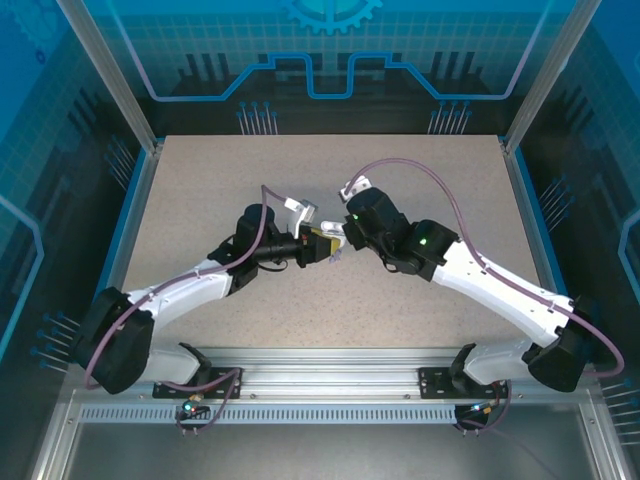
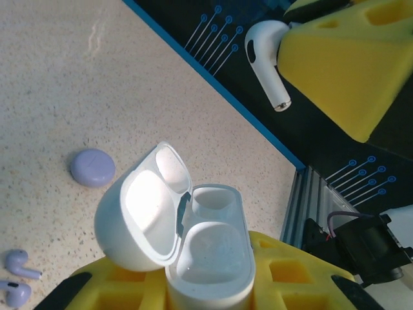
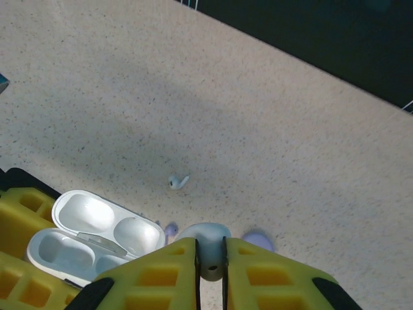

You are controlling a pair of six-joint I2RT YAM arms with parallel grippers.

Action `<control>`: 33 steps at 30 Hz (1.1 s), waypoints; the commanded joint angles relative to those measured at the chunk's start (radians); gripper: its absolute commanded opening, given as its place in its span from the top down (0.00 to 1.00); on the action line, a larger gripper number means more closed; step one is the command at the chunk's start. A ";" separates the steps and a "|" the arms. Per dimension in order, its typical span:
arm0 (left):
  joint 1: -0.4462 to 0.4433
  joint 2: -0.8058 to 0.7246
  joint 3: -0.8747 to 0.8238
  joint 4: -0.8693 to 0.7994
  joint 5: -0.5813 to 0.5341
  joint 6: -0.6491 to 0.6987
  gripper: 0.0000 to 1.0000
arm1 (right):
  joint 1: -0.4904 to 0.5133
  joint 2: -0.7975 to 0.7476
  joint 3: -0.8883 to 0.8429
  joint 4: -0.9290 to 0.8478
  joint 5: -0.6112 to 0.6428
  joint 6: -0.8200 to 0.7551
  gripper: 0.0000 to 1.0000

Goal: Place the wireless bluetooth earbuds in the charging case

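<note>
The white charging case [image 2: 208,248] stands open with my left gripper [image 2: 206,287] shut on its base; its lid [image 2: 139,216] is swung left and both wells look empty. Up and to the right of it, my right gripper [image 3: 210,258] is shut on the head end of a white earbud [image 2: 266,55], whose stem pokes out past the yellow fingers [image 3: 161,271]. In the top view both grippers [image 1: 312,245] [image 1: 342,234] meet above the table's middle. One small whitish earbud [image 3: 177,181] lies loose on the table, and two pale-lavender earbuds [image 2: 19,261] [image 2: 14,292] lie together.
A flat round purple disc [image 2: 92,167] rests on the speckled table [image 1: 400,330] near the lavender pieces. A blue border [image 2: 213,84] and metal rail edge the table. The case [image 3: 90,236] sits just left of the right gripper's fingers.
</note>
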 commanded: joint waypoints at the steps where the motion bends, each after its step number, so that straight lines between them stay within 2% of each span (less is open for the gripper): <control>1: -0.011 -0.057 0.040 0.013 -0.045 0.055 0.86 | 0.037 -0.004 0.086 -0.061 0.149 -0.005 0.84; 11: -0.023 -0.096 0.058 0.012 -0.091 0.066 0.85 | 0.097 0.097 0.263 -0.227 0.223 0.060 0.84; 33: -0.027 -0.106 0.086 0.060 -0.087 0.020 0.85 | 0.123 0.163 0.312 -0.242 0.248 0.062 0.84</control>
